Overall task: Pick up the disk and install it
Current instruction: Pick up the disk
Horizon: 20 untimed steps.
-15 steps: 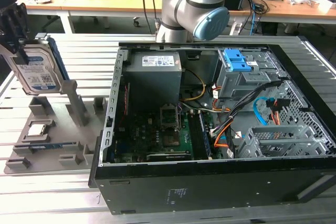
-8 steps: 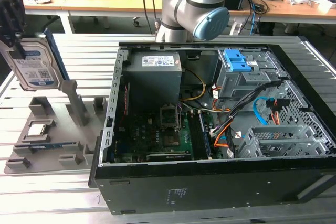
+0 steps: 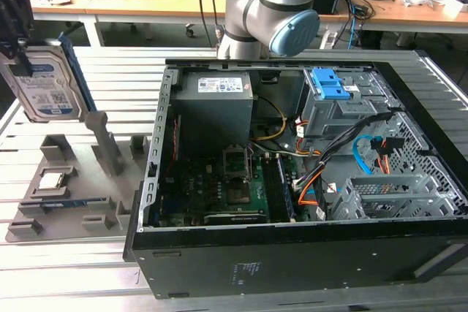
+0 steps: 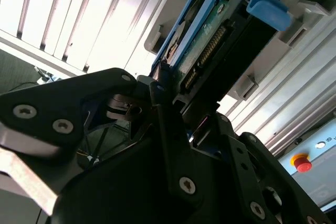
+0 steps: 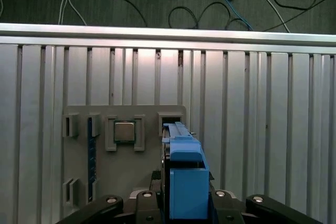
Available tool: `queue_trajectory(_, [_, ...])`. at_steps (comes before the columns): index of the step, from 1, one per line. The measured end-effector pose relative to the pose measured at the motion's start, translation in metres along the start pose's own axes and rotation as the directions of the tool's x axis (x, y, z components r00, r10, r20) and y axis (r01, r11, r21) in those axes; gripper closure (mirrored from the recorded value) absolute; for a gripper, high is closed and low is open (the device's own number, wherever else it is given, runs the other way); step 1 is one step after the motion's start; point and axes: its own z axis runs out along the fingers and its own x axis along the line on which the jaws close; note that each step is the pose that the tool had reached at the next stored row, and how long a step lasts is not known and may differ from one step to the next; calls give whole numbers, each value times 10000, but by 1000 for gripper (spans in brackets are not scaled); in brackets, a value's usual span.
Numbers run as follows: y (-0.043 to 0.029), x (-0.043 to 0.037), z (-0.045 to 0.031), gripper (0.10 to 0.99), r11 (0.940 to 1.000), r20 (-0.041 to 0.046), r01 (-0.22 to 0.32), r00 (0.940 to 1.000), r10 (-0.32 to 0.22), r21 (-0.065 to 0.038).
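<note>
- My gripper [image 4: 181, 97] is clamped on the disk [image 3: 47, 84]. The black fingers [image 4: 161, 109] press its sides with no gap showing, so the opening is only as wide as the drive.
- In the exterior view I hold the disk above the gray parts holder [image 3: 69, 206], over the holder's far end. It is lifted clear and stands nearly upright, with its white-and-blue label facing the camera.
- In the second wrist view the disk's connector end and bright blue frame stick out past my fingertips.
- In the first wrist view the disk is edge-on, with its blue frame uppermost. It lines up with an open slot [image 5: 170, 121] at the holder's edge.
- A small square silver chip [image 5: 125, 131] lies in a pocket of the holder, just beside that slot and apart from the disk.
- A gray upright post [image 3: 100, 137] rises from the holder just below the disk.
- The holder lies flat on the slatted aluminium table [image 3: 66, 283].
- The open computer case [image 3: 292, 253] sits just beside the holder on the exterior view's right, with its motherboard [image 3: 219, 188] exposed.
- A gray drive cage [image 3: 329, 85] with a blue latch is in the part of the case farthest from the exterior camera.
</note>
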Motion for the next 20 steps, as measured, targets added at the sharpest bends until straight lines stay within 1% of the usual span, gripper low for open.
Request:
queue_trajectory(2, [1,-1,-32,722,10000,0,0,10000,0,0])
queue_trajectory(11, [4,-3,-128,722,10000,0,0,10000,0,0])
queue_trajectory(14, [5,-4,-173,722,10000,0,0,10000,0,0])
queue_trajectory(16, [6,-5,-218,722,10000,0,1,10000,-1,0])
queue_trajectory(20, [8,-6,-267,722,10000,0,0,10000,0,-1])
